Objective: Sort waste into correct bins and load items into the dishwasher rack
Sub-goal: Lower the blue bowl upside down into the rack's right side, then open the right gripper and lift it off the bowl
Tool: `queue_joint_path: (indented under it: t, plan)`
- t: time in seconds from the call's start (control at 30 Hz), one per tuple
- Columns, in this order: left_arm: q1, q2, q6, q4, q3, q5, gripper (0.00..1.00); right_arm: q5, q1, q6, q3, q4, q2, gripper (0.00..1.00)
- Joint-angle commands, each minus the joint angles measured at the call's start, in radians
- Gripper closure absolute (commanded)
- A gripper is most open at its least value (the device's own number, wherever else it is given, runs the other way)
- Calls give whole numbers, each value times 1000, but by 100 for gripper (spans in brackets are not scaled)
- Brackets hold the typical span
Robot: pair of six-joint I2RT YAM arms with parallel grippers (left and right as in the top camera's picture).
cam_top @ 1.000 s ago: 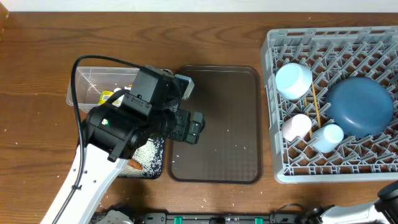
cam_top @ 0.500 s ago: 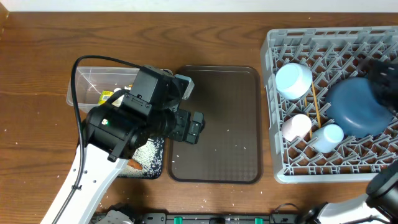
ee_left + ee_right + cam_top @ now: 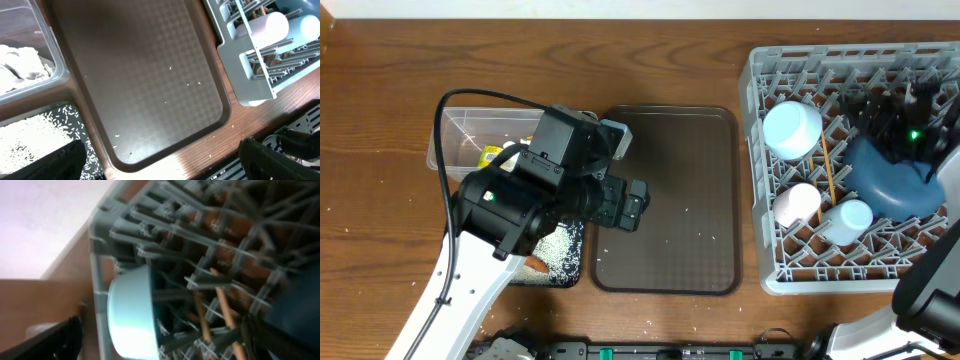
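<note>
The grey dishwasher rack (image 3: 772, 262) holds a white bowl (image 3: 792, 130), a white cup with pink inside (image 3: 797, 203), a light blue cup (image 3: 848, 220), a dark blue plate (image 3: 900, 180) and wooden chopsticks (image 3: 828, 170). My right gripper (image 3: 870, 108) hovers open over the rack; its blurred wrist view shows the bowl (image 3: 132, 315) and chopsticks (image 3: 220, 307) below the empty right gripper (image 3: 162, 345). My left gripper (image 3: 625, 203) hangs open above the bins. The clear tub (image 3: 460, 120) holds a yellow-green wrapper (image 3: 492, 155) and white tissue (image 3: 20, 62). The black tray (image 3: 575, 262) holds rice (image 3: 30, 140) and a carrot (image 3: 535, 265).
A brown serving tray (image 3: 670, 200) lies between the bins and the rack, with a few rice grains (image 3: 170, 68) on it. The left arm's black cable (image 3: 442, 150) arcs over the clear tub. Scattered grains dot the wooden table (image 3: 380, 200).
My right arm has swung up from the lower right corner to above the rack, over the blue plate. The left arm and all objects have stayed put.
</note>
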Motion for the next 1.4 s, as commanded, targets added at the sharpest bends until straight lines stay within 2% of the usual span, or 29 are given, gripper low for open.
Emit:
queue_joint_path:
  t: [0.0, 0.1, 0.17, 0.43, 1.37]
  plan:
    - [-2, 4, -1, 0, -5, -13, 0, 328, 58, -145, 145, -133, -43, 1]
    - [-2, 4, -1, 0, -5, -13, 0, 615, 117, -145, 220, -253, -50, 1]
    - [-2, 4, -1, 0, -5, -13, 0, 698, 150, -145, 229, -277, -50, 1]
    - [-2, 4, -1, 0, -5, -13, 0, 704, 211, -145, 222, -292, -50, 1]
    - [-2, 4, -1, 0, -5, -13, 0, 704, 208, -145, 219, -295, -47, 1]
